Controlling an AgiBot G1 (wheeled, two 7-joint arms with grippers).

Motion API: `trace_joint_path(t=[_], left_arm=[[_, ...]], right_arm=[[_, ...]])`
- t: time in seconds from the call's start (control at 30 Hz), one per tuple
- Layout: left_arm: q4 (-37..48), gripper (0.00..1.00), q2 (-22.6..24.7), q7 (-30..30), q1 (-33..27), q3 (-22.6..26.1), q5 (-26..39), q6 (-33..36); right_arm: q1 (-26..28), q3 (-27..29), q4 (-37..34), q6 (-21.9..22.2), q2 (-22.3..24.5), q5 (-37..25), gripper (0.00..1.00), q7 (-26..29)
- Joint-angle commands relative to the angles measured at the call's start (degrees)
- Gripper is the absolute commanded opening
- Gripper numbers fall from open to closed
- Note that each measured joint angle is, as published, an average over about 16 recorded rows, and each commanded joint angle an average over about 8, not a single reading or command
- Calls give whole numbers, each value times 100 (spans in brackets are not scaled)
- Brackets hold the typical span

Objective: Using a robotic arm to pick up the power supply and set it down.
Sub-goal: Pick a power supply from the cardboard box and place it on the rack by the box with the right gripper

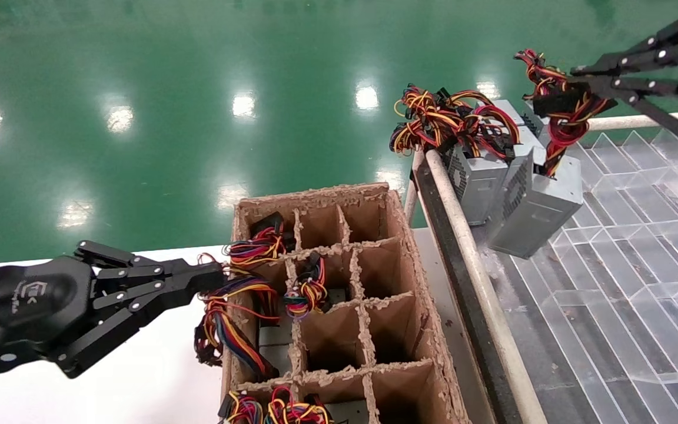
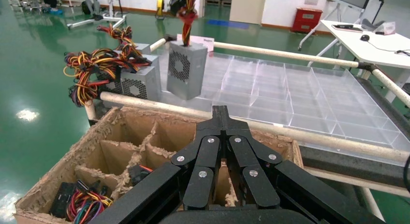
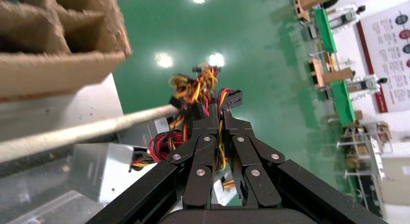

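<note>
while the head view shows the right gripper [image 1: 574, 94] only from the side, high at the far right, the right wrist view shows its fingers pinched on the red, yellow and black wires [image 3: 205, 96] of the power supply [image 1: 542, 203]. that grey box hangs tilted by its wires over the far left corner of the clear divided tray [image 1: 627, 235], just beside two more grey boxes [image 1: 480, 176] at the tray's rail [image 1: 468, 247]. only the left wrist view shows the hanging box's round fan grille [image 2: 179, 67] and the open tray cells stretching away behind it. the left gripper [image 1: 212, 277], marked "tek", has its fingers pressed together at the left edge of the cardboard crate [image 1: 409, 265], against a loose wire bundle [image 1: 227, 318].
</note>
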Motion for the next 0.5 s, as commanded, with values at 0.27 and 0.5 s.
trace_joint_path(t=[0.27,0.5], left_arm=[[0,0,0,0,0,0,0,0],[0,0,0,0,0,0,0,0]], right_arm=[[-541,-58,-36,582,-153,-200,0,-215],[-748,-74,-108,923,-299,-320,0,-263]])
